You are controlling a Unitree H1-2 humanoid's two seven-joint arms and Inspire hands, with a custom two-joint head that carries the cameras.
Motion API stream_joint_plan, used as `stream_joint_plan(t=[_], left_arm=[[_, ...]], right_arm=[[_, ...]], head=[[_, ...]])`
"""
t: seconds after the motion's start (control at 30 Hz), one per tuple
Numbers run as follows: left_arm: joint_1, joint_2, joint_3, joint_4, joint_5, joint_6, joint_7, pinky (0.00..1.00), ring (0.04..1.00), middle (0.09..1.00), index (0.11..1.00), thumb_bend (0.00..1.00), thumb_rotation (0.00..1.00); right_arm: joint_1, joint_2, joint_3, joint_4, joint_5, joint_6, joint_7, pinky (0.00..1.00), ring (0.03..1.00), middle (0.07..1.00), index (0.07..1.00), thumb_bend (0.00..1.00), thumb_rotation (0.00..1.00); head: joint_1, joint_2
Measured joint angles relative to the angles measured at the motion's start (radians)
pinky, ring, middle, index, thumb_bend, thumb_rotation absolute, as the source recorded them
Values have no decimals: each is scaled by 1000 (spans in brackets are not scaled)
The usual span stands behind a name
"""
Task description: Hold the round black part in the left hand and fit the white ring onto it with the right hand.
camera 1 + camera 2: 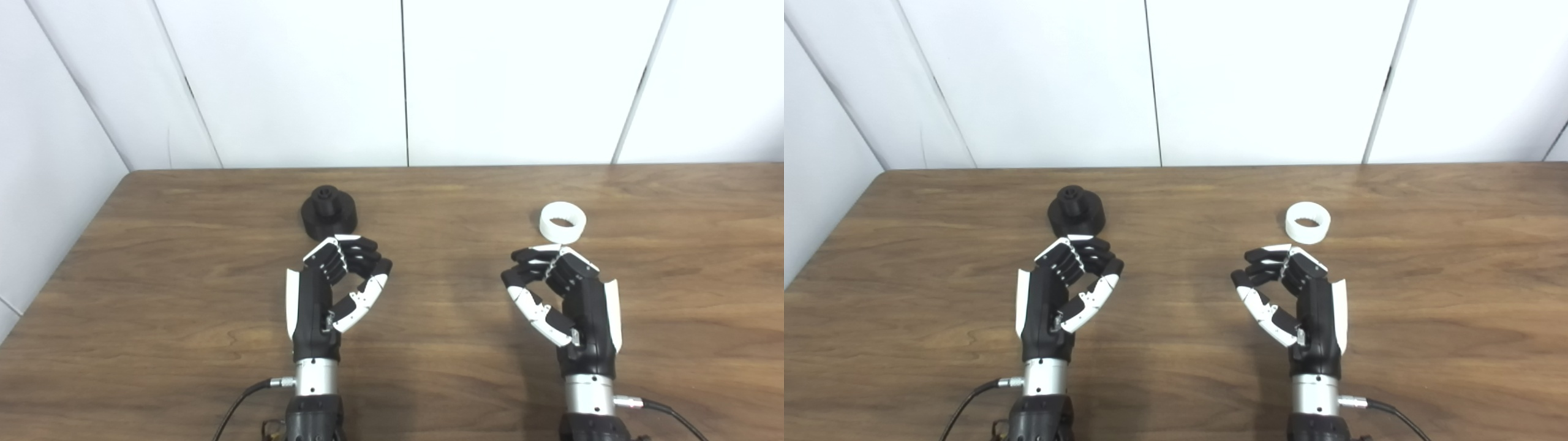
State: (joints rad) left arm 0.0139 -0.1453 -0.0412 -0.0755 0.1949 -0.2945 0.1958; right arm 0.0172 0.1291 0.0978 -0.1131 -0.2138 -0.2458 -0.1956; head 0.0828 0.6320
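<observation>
The round black part (329,212) stands on the wooden table (429,367), a knob on a wider base, just beyond my left hand (334,288). The white ring (563,222) lies flat on the table just beyond my right hand (560,294). Both hands rest low over the table with fingers curled in to meet the thumbs, and they hold nothing. The left fingertips are close to the black part's near edge; I cannot tell if they touch it. The right fingertips are a little short of the ring. The same scene shows in the right eye view, with the part (1077,211) and the ring (1307,223).
White wall panels (404,79) rise right behind the table's far edge. The table's left edge (61,263) runs diagonally at the picture's left. Cables (245,398) trail from both wrists at the bottom.
</observation>
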Motion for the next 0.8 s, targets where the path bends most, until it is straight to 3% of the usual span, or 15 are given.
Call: stream_joint_plan(t=[0.8], left_arm=[[1, 1, -2, 0, 2, 1, -4, 397, 459, 495, 478, 510, 0]], right_arm=[[0, -6, 1, -18, 1, 36, 33, 436, 520, 579, 493, 498, 143]], head=[[2, 5]])
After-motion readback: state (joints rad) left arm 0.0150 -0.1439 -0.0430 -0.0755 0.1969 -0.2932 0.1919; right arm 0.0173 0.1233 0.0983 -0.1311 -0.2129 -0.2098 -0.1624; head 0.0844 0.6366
